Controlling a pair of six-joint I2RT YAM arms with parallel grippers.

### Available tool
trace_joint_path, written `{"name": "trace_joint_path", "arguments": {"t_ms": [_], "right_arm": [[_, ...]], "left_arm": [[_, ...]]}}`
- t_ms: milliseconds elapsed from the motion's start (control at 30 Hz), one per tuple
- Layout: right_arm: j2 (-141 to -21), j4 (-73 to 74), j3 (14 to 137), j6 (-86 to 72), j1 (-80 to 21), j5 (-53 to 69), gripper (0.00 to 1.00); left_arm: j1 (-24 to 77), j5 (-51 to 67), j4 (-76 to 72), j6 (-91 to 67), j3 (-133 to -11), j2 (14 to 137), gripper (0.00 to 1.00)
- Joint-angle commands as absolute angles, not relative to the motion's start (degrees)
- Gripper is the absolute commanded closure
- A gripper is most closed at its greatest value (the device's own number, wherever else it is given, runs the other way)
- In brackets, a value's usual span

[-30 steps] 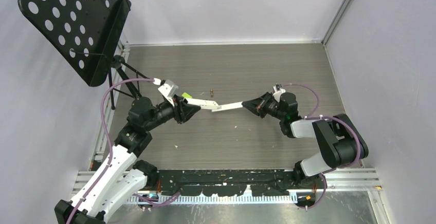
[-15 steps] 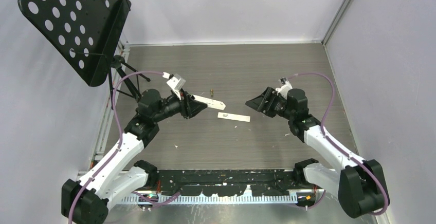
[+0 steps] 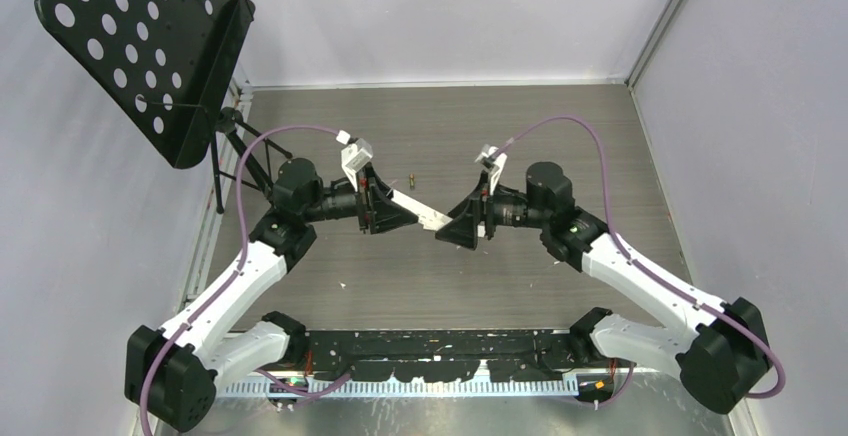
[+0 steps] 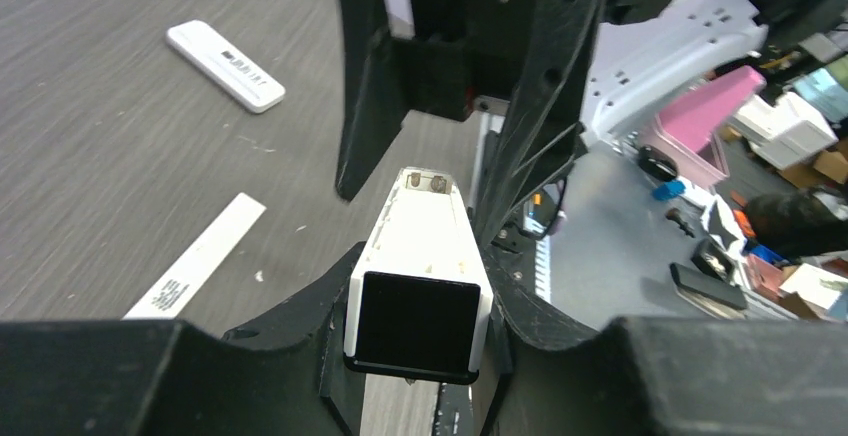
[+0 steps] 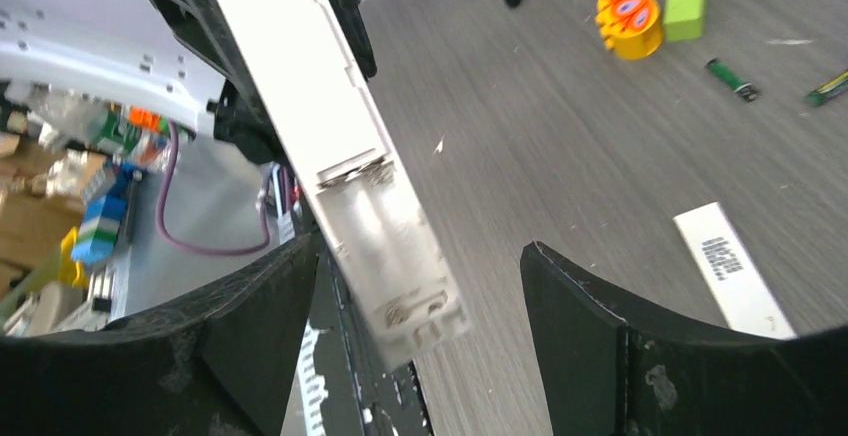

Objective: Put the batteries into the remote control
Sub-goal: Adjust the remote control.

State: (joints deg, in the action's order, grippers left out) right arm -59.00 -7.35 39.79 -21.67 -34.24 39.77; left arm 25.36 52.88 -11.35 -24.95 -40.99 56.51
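Clamping one end of the remote (image 3: 418, 210), the left claw (image 3: 396, 212) points its long axis between the right claw's (image 3: 452, 230) spread jaws; batteries (image 5: 732, 78) lie on the table (image 3: 540, 136) beyond the remote, likelier the free right arm's to fetch.

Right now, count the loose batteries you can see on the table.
2, both in the right wrist view: one dark battery lies near the green block; a second battery is cut off at the picture's right edge. More may be hidden.

Left arm (image 3: 245, 268) and right arm (image 3: 640, 278) angled inward, left fingers (image 4: 120, 376) clamped, right fingers (image 5: 600, 326) spread wide
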Motion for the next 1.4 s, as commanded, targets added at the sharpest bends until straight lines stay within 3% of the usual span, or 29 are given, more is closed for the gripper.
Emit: {"name": "trace_joint_path", "arguments": {"t_ms": [0,100,267,400,567,667,733,833,900,967,1067,1233,1367], "right_arm": [[-62.41,3.11,45.76,-11.17,-37.72,42.84,0.22],[-63.01,2.39,46.51,-11.18,-38.22,45.65,0.29],[-62.38,2.19,47.02,-11.30,-38.22,49.16,0.54],[-61.82,1.78,46.61,-11.68,-38.23,50.30,0.54],[-61.26,0.44,46.32,-12.37,-38.23,49.84,0.38],[-60.62,0.33,46.18,-11.82,-38.23,48.84,0.35],[-60.49,0.35,46.33,-11.97,-38.22,48.27,0.41],[-60.49,0.35,46.57,-11.24,-38.23,48.59,0.58],[-60.23,0.78,46.48,-10.68,-38.28,48.81,0.67],[-60.20,1.01,46.59,-10.68,-38.23,48.06,0.73],[-60.02,0.39,46.54,-11.62,-38.21,43.49,0.77],[-59.84,-6.84,44.54,-13.77,-38.82,26.95,0.78],[-61.00,-13.94,41.50,-12.76,-41.76,17.21,0.83]], "left_arm": [[25.22,61.25,-19.11,-28.57,-42.50,56.29,1.00],[25.22,63.49,-20.29,-29.18,-42.36,55.93,1.00],[25.22,66.32,-14.58,-25.68,-43.42,55.97,1.00],[25.22,66.55,-11.87,-23.74,-44.62,56.32,1.00],[25.31,66.97,-12.24,-24.61,-44.71,57.09,1.00],[25.31,66.97,-11.95,-24.97,-45.04,57.53,1.00],[25.31,66.91,-12.04,-25.13,-45.09,57.79,1.00],[25.31,66.56,-11.96,-25.50,-45.09,58.07,0.99],[25.31,64.57,-11.97,-26.29,-45.03,58.24,0.88],[25.31,60.58,-11.13,-27.30,-44.91,58.07,0.62],[25.31,50.13,-10.34,-29.73,-44.20,57.22,0.38],[25.31,29.37,-19.35,-46.83,-38.94,55.07,0.28],[25.31,23.14,-31.62,-59.85,-33.78,57.21,0.28]]}}
